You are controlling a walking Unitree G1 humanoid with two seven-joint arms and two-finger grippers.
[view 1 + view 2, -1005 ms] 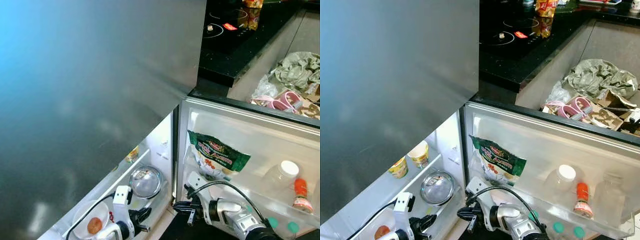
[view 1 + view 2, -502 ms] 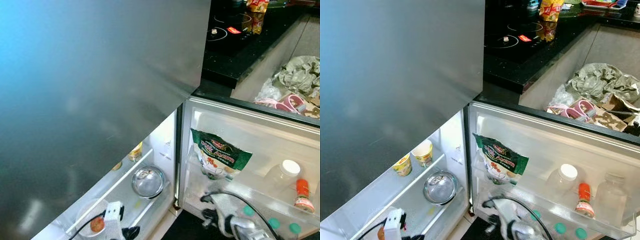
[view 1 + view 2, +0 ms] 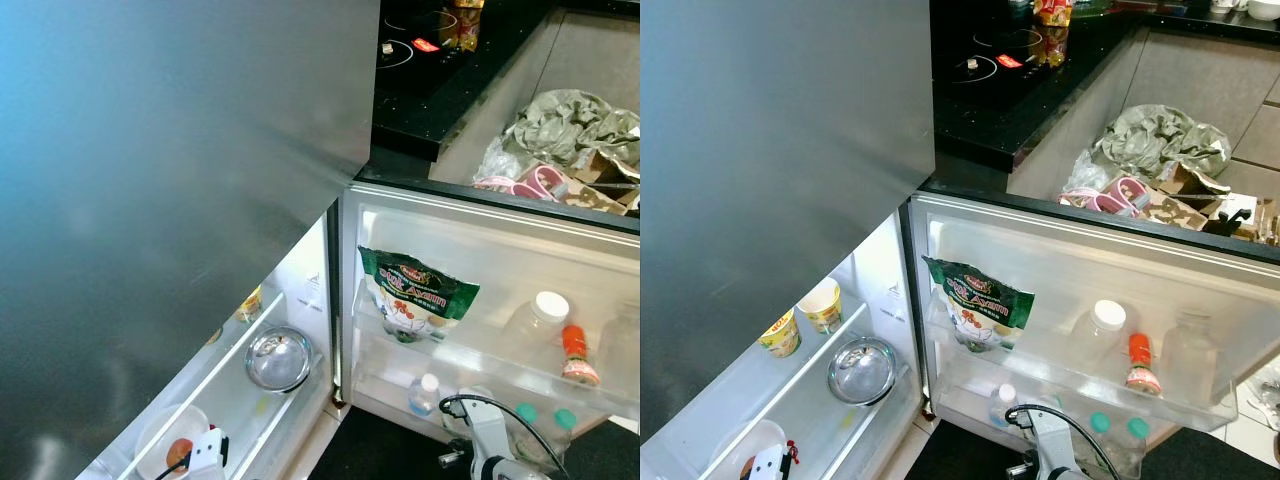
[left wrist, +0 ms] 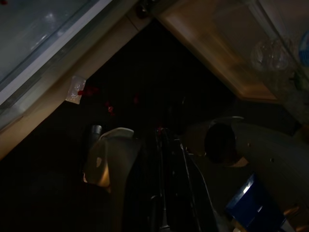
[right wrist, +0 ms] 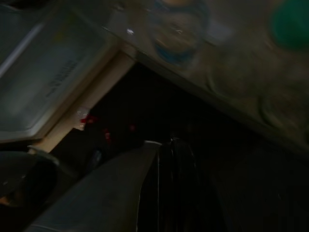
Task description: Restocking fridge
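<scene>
Both arms have dropped low, away from the fridge door shelf (image 3: 1200,415); gripper states: cannot tell. Small bottle (image 3: 1006,404) now sits in that shelf, so stocking looks done.

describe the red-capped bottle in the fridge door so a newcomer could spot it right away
Start at the open fridge door, whose inner side faces the camera with a long clear upper shelf. On that shelf, past the green snack bag, stand three containers; the small bottle is the middle one, between a white-lidded jar and a clear jar. It alone has an orange-red cap and is shorter than both.
</scene>
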